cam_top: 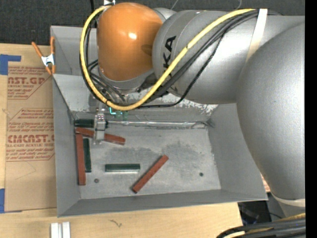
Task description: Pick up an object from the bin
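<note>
My gripper (100, 124) reaches down under the orange wrist cover into the bin's back left corner. Right below it lies a red-brown stick (114, 139), its middle hidden under the gripper. Just left of the gripper a dark green stick (83, 123) lies flat with the left end of the same red-brown stick (84, 131) against it. Whether the gripper touches any of them is hidden.
Along the left wall a long red-brown stick (80, 160) and a dark green stick (87, 155) lie side by side. A dark green stick (122, 167) and a slanted red-brown stick (150, 173) lie on the front floor. The arm covers the bin's right and back.
</note>
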`<state>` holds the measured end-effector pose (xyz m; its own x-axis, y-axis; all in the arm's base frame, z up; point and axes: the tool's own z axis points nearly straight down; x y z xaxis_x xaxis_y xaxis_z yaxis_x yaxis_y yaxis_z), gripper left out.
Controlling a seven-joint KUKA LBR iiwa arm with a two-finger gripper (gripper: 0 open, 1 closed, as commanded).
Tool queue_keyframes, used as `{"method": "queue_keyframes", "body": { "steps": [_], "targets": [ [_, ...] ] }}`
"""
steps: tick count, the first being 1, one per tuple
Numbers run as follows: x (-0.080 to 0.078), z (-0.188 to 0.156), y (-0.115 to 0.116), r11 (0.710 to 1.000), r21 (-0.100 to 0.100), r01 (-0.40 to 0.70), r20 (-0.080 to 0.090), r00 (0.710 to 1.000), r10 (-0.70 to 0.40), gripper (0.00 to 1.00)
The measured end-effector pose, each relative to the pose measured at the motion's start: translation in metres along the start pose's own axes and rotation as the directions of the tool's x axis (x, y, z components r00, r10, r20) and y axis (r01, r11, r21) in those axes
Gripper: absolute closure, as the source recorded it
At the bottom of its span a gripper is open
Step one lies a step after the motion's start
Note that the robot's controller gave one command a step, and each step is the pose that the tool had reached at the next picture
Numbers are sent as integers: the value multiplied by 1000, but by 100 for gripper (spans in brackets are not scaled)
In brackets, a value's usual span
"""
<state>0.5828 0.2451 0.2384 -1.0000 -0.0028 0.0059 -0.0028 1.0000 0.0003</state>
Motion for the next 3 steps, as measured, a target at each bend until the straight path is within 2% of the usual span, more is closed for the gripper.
{"method": "queue_keyframes", "body": {
  "steps": [1,2,3],
  "targets": [
    [7,126,-65,973,2,232,0,973,-232,0],
    [60,173,-102,962,2,272,-4,962,-272,0],
    [56,168,-99,962,0,273,7,962,-273,100]
  ]
}}
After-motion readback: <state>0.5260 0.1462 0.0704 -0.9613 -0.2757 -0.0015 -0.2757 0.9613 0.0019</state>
